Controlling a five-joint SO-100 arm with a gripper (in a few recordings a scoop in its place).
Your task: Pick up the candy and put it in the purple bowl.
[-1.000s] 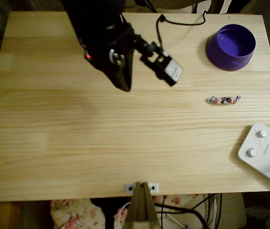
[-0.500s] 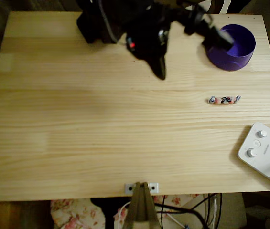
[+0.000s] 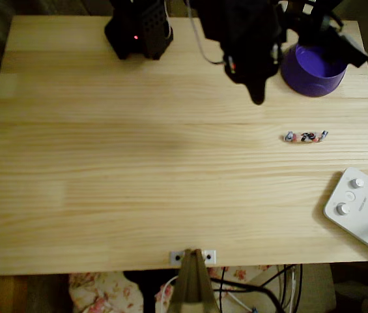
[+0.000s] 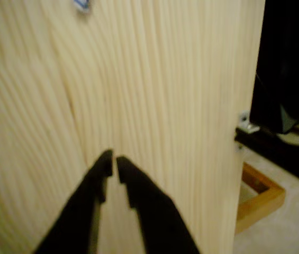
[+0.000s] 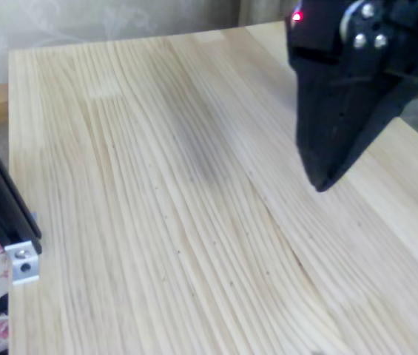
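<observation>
Looking down from overhead, you see the black tool point(image 3: 256, 98) pointing toward the near side of the pale wooden worktop point(image 3: 138, 189), its tip above bare wood to the left of the purple bowl point(image 3: 314, 68). In the wrist view the tool point(image 4: 112, 159) has its two dark fingers drawn nearly together, only a thin slit between the tips, with nothing between them. The candy point(image 3: 306, 136) lies flat on the worktop, crosswise in the overhead view, below the bowl and well apart from it, with bare wood between them. It also sits well right of and below the tool tip, and near the worktop's right edge. A blurred bluish end of what may be its wrapper point(image 4: 81, 5) peeks in at the top of the wrist view. The bowl stands upright in the far right corner, close to both edges, partly covered by the arm. A white device with round knobs point(image 3: 359, 210) overhangs the right edge near the front corner, below the candy. You have wide open wood across the left and centre. A metal bracket point(image 3: 193, 256) clamps the front edge at mid-width.
</observation>
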